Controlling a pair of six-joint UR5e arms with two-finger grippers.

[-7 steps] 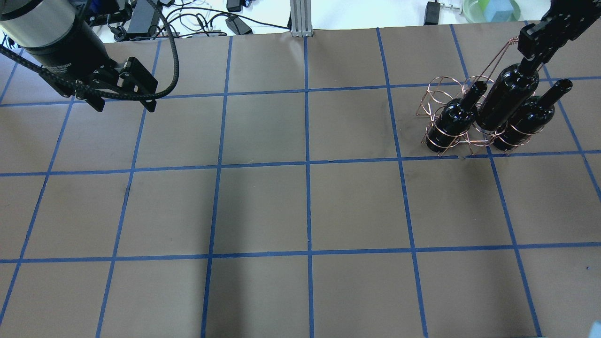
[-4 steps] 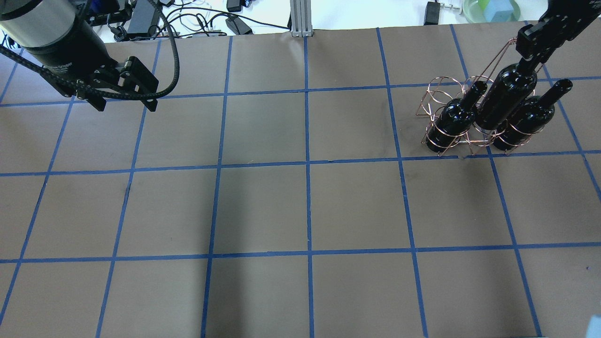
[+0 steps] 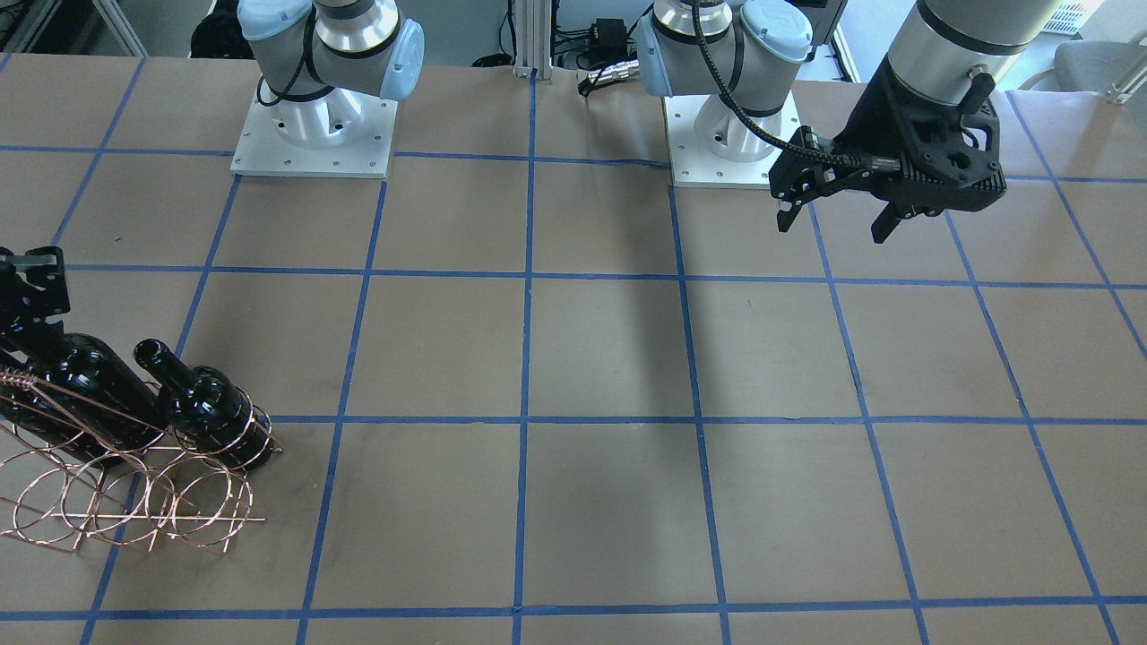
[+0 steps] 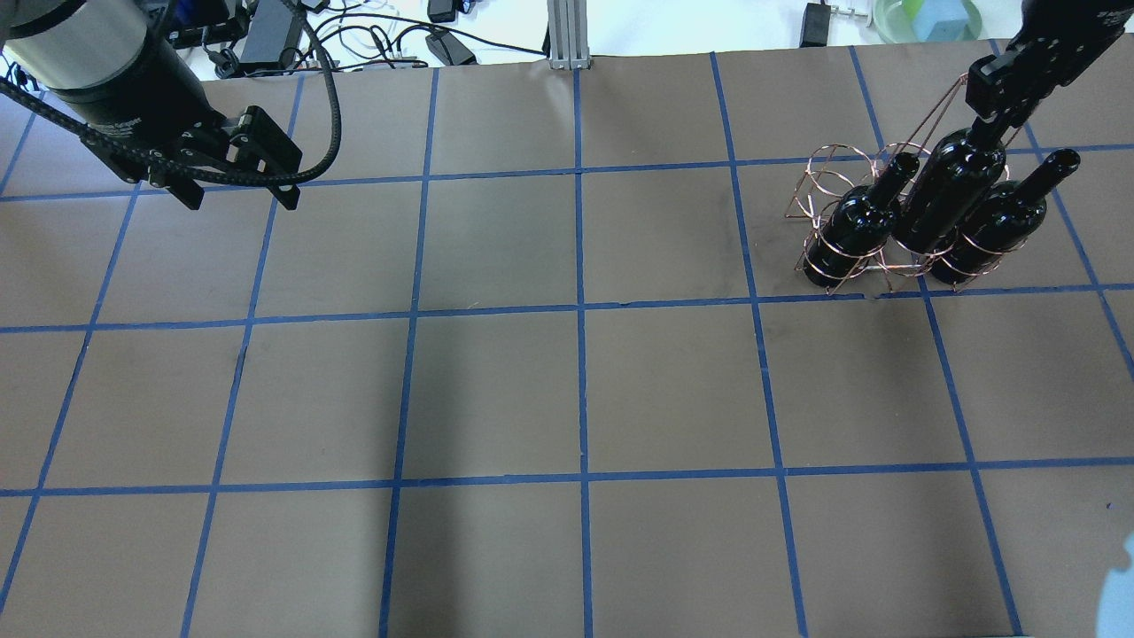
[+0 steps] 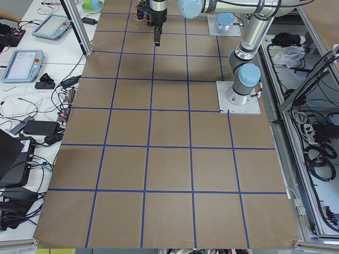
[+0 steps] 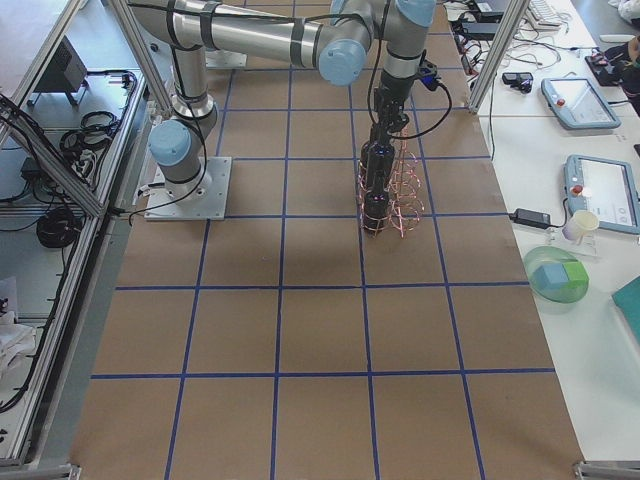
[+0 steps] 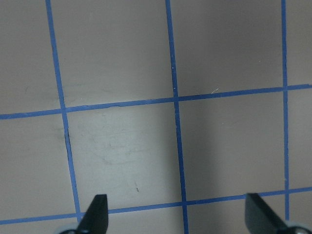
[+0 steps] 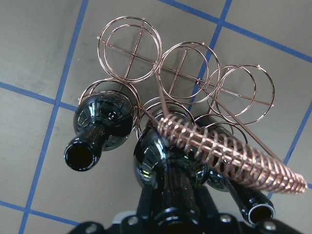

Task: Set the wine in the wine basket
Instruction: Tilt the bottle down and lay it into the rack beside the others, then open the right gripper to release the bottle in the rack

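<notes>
My right gripper (image 4: 999, 89) is shut on the neck of a glossy black wine bottle (image 4: 950, 193). That bottle stands upright in the copper wire wine basket (image 4: 819, 182), between two other bottles (image 4: 855, 232) (image 4: 994, 226) that sit in loops. In the right wrist view the held wine bottle (image 8: 152, 165) is beside the basket's coiled handle (image 8: 219, 146), and its base is hidden. From the front the right gripper (image 3: 31, 300) shows at the left edge. My left gripper (image 4: 239, 193) (image 3: 833, 219) hangs open and empty over the far left of the table.
The wine basket's back-row loops (image 8: 129, 48) hold nothing. Cables and power bricks (image 4: 266, 35) lie past the table's far edge, with a metal post (image 4: 565, 35) at mid-edge. A green bowl (image 4: 926, 18) sits beyond the far right corner. Both arm bases (image 3: 314, 134) stand on the table.
The held bottle is still in the basket between the other two bottles, with my right gripper almost where it was. The left gripper has barely moved.
</notes>
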